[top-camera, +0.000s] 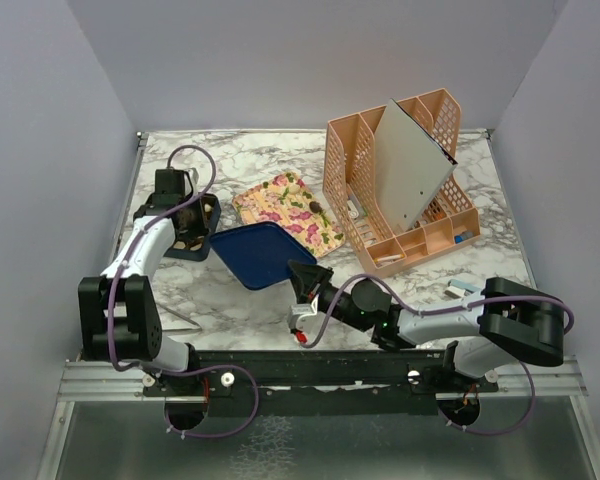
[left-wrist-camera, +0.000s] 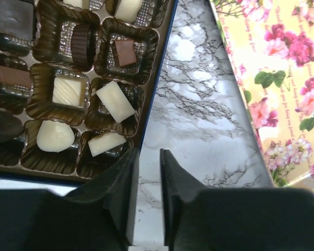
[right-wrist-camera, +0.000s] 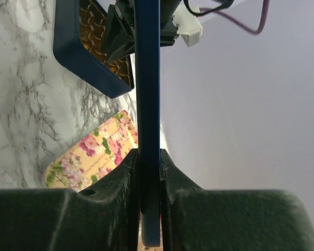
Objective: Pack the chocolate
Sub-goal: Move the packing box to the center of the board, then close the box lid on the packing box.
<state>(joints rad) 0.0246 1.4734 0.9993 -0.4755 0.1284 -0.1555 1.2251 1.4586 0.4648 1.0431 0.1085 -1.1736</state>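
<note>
The chocolate [left-wrist-camera: 115, 102] lies as dark and cream pieces in the brown tray cups of a dark blue box [top-camera: 195, 243] at the left. My left gripper [top-camera: 187, 215] hangs at the box's right edge; in the left wrist view [left-wrist-camera: 149, 152] its jaws stand a narrow gap apart over bare marble, holding nothing. My right gripper [top-camera: 302, 275] is shut on the edge of the flat blue lid [top-camera: 255, 255], held tilted above the table right of the box. In the right wrist view the lid [right-wrist-camera: 147, 78] runs edge-on between my fingers [right-wrist-camera: 148, 152], with the box [right-wrist-camera: 83, 57] beyond.
A floral card [top-camera: 285, 210] lies flat behind the lid and also shows in the left wrist view [left-wrist-camera: 282, 78]. An orange desk organizer [top-camera: 400, 185] with a grey board stands at the back right. A small pale item [top-camera: 465, 290] lies near the right arm.
</note>
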